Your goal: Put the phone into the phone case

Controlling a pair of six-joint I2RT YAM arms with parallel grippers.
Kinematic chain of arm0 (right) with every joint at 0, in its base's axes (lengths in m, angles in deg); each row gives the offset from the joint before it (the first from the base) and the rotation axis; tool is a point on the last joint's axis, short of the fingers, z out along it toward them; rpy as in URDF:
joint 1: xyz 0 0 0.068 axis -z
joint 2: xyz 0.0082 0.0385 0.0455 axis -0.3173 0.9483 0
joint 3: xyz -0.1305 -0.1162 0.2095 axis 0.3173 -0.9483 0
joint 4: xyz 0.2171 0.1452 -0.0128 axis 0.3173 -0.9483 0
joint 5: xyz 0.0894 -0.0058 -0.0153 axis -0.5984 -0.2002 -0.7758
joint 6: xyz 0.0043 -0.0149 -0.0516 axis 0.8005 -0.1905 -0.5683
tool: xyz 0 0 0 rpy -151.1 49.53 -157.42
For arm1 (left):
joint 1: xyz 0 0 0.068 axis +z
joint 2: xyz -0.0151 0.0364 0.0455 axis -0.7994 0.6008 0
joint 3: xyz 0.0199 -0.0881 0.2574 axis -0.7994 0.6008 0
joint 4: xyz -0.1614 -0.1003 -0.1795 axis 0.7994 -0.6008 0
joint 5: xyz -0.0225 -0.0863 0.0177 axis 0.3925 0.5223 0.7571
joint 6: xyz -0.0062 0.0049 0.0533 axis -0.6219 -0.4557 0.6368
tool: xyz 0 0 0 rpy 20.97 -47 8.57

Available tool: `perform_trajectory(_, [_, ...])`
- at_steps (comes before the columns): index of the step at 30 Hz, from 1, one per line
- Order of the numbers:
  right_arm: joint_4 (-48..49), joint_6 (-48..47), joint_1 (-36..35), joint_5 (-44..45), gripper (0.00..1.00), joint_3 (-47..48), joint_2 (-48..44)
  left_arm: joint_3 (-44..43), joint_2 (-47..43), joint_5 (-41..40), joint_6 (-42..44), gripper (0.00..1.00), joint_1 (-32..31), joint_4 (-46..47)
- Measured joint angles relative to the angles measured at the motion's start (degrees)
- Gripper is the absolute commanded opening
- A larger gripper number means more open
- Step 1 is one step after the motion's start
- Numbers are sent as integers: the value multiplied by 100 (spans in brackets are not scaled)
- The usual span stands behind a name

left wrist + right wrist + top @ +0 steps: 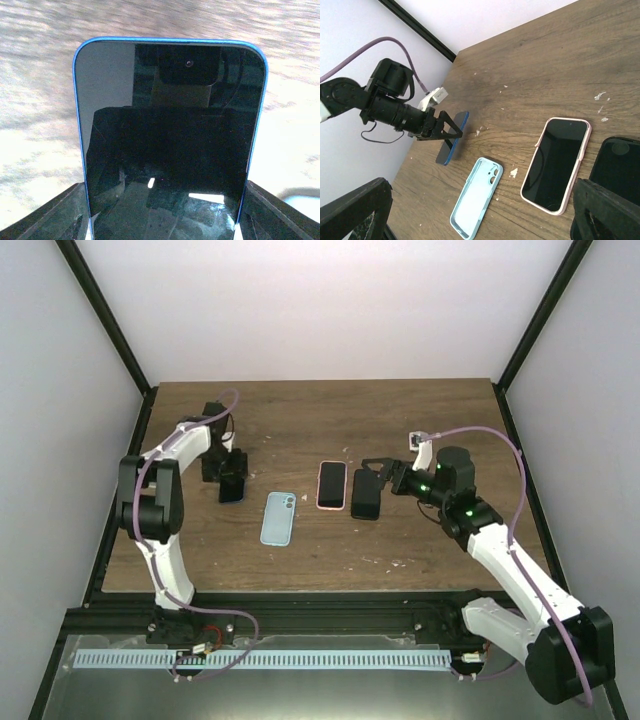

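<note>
1. Top external view: the left gripper [229,478] is pinching the blue phone [231,487] at the left of the wooden table [420,420]. It grips the phone by its two long edges.
2. The phone is tilted only somewhat on its long axis; from above it looks short because the gripper hides its far part. One short end dips toward the table, and whether that end touches the wood cannot be told.
3. In the left wrist view the phone's glossy black screen [170,140] faces the camera. It has a thin blue rim and rounded corners, and a dark finger [45,215] stands at each side.
4. The phone case [279,518] lies flat just right of the phone and apart from it, open side up. It is a pale blue, matte shell with rounded corners. Its long axis runs near to far, with the camera cut-out at the far end.
5. The right gripper [373,472] is spread wide and holds nothing.
6. Just left of that gripper, a pink-cased phone [332,485] and a black phone [366,494] lie side by side, screens up.
7. The tabletop is dark, grained wood flecked with white.
</note>
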Motion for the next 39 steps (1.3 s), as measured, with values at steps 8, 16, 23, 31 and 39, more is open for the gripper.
perform_trajectory(8, [0,144,0,-7,100,-52,-85,564,-962,577,-280,62,-664,39])
perform_trajectory(16, [-9,295,0,-52,100,-83,-85,874,-1305,826,-645,62,-1650,188])
perform_trajectory(23, [20,422,0,-118,100,-208,-81,1272,-1335,970,-887,62,-2243,363])
perform_trajectory(31, [46,452,0,-133,100,-275,-81,1720,-1353,1012,-1115,60,-2277,612])
perform_trajectory(39, [48,450,0,-133,100,-275,-81,1729,-1335,734,-1191,61,-2288,671])
